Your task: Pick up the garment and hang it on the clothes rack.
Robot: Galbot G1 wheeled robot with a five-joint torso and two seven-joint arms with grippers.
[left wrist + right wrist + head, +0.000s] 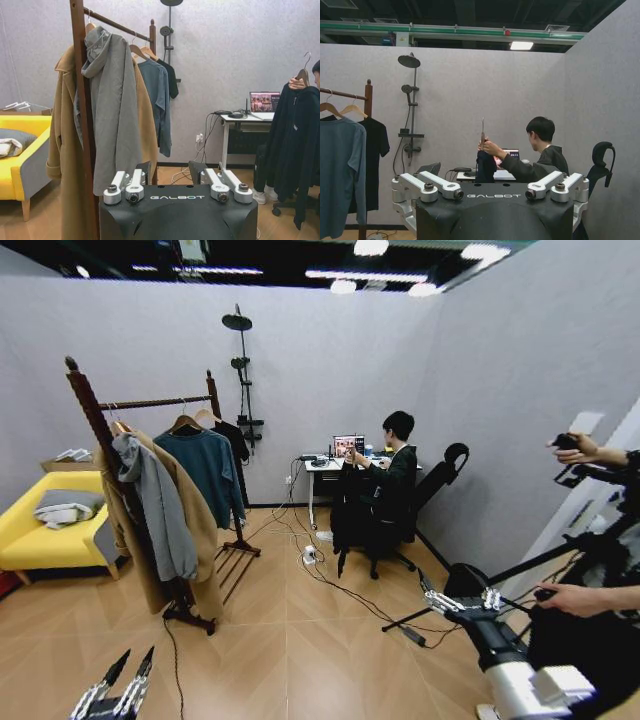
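The garment (292,140), a black jacket on a wooden hanger, hangs from the hand of a person seated at the desk; it also appears as a dark bundle (485,169) and by the desk (347,508). The clothes rack (90,405), of dark wood, stands at the left with its near post (77,60) close to my left arm and its far post (368,97) in the right wrist view. My left gripper (125,680) is low at the front left, open (170,172) and empty. My right gripper (465,602) is at the right, open (490,182) and empty, well short of the garment.
A tan coat (190,510), grey hoodie (160,505), teal shirt (210,465) and black T-shirt (375,150) hang on the rack. A yellow sofa (30,530) is far left. Cables (330,580) cross the floor before the desk (320,462). Another person's hands (585,595) and a stand are at the right edge.
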